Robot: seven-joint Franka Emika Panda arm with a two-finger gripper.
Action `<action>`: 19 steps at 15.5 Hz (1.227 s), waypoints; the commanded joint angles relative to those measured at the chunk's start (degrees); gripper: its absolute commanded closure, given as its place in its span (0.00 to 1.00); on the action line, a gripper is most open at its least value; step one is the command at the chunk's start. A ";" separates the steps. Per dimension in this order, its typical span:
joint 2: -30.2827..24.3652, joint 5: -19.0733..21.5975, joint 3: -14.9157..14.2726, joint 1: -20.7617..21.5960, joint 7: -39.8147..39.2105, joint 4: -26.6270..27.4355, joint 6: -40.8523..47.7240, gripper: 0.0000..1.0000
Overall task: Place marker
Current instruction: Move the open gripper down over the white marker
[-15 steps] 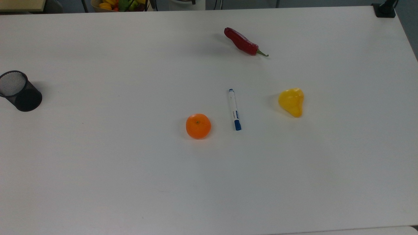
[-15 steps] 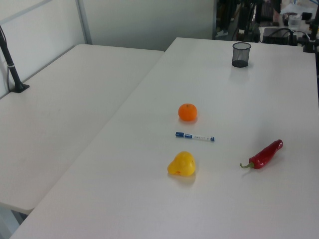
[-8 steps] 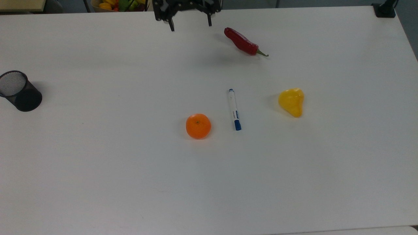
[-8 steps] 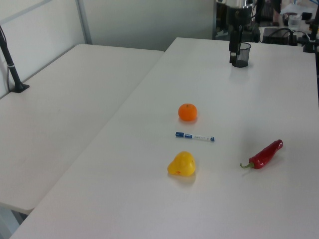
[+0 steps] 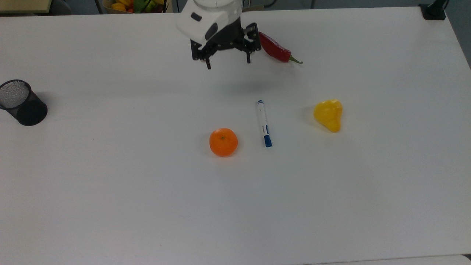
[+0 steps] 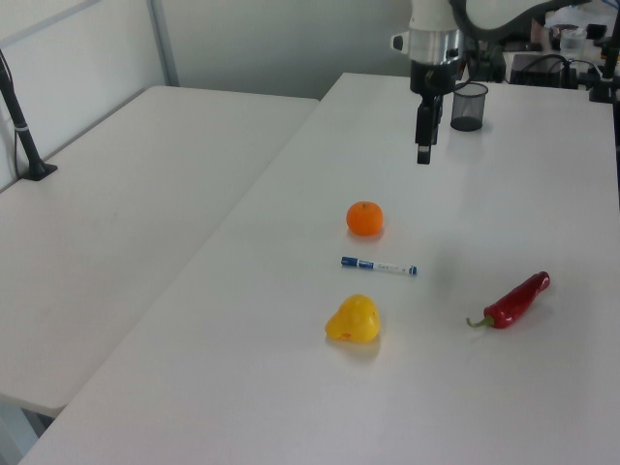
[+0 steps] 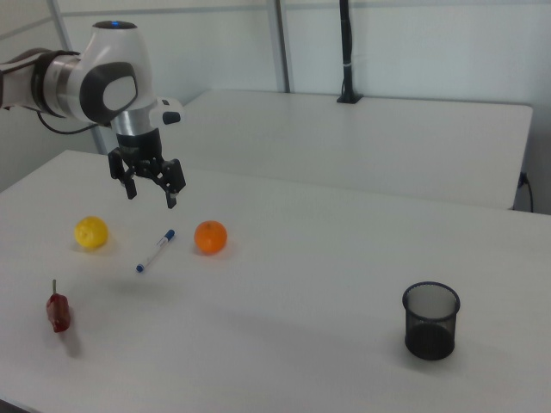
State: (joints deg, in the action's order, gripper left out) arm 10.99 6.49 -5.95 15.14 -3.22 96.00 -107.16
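The marker [image 5: 264,123] is a slim white pen with a blue cap, lying flat on the white table [image 5: 110,184] between an orange and a yellow fruit. It also lies in the left view [image 6: 379,265] and the right view [image 7: 156,250]. My gripper [image 5: 228,64] hangs in the air above the table, beyond the marker toward the top view's top edge. It is open, with nothing between its fingers. The right view shows the gripper [image 7: 151,199] well above the marker, its two fingers spread. In the left view the gripper [image 6: 423,155] is seen edge-on.
An orange [image 5: 223,142] sits just to the top view's left of the marker, a yellow fruit [image 5: 328,115] to its right. A red chilli [image 5: 278,49] lies beside the gripper. A black mesh cup [image 5: 22,103] stands at the top view's far left.
The arm came into view from the top view's top edge and the open gripper has moved down toward the marker. The marker and the other things have not moved.
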 commanded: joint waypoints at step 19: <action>20.73 -12.29 -0.46 9.20 22.38 -4.68 -23.09 0.00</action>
State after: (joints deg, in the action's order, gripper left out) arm 30.25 -4.74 -5.89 24.16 17.41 92.25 -127.92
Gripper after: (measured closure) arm 0.000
